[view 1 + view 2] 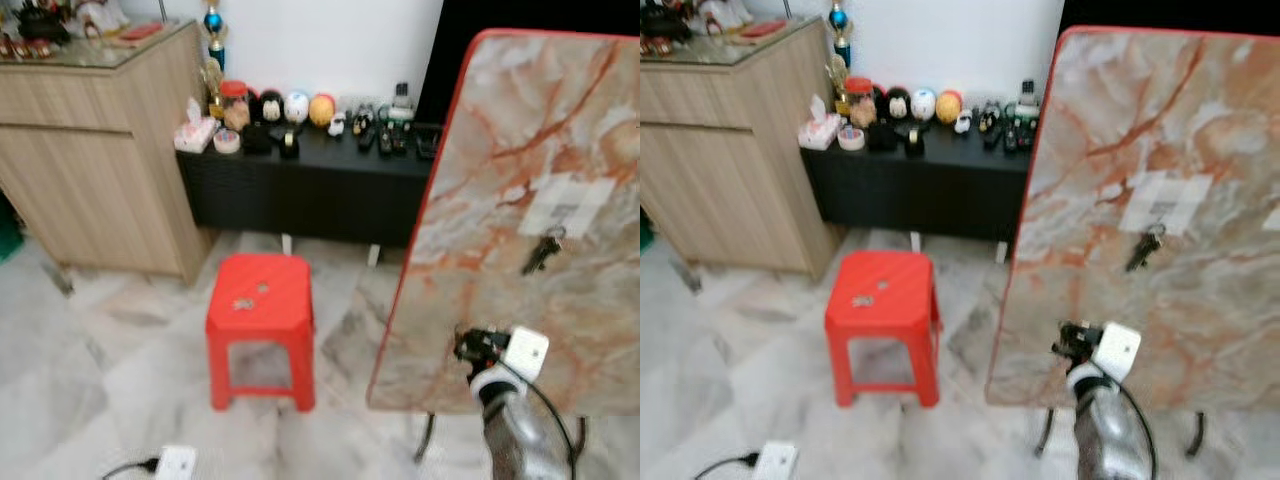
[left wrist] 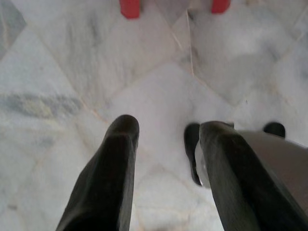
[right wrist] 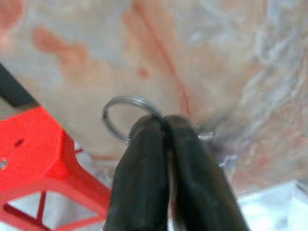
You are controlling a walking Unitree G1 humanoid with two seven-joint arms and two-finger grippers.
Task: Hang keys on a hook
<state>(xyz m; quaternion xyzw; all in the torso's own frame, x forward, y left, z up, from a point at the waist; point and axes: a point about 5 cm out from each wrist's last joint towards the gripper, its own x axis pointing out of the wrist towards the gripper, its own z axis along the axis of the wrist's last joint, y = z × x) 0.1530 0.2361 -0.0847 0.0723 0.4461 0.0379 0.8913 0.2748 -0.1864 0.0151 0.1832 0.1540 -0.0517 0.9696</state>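
Observation:
A marble-patterned tabletop [image 1: 520,230] with a red rim stands upright on my right. A white hook plate [image 1: 566,206] is stuck on it, and a dark bunch of keys [image 1: 540,252] hangs just below the plate. My right gripper [image 1: 472,346] is raised against the lower part of the tabletop, well below the plate. In the right wrist view its fingers [image 3: 144,159] are shut on a silver key ring [image 3: 126,118], with the marbled surface close behind. My left gripper [image 2: 163,130] hangs open over the floor, holding nothing.
A red plastic stool [image 1: 260,300] stands on the marble floor to the left of the tabletop. Behind it is a low black cabinet [image 1: 310,185] with figurines and remotes on top, and a wooden cabinet [image 1: 100,150] at far left. A white camera block [image 1: 175,462] sits on my left gripper.

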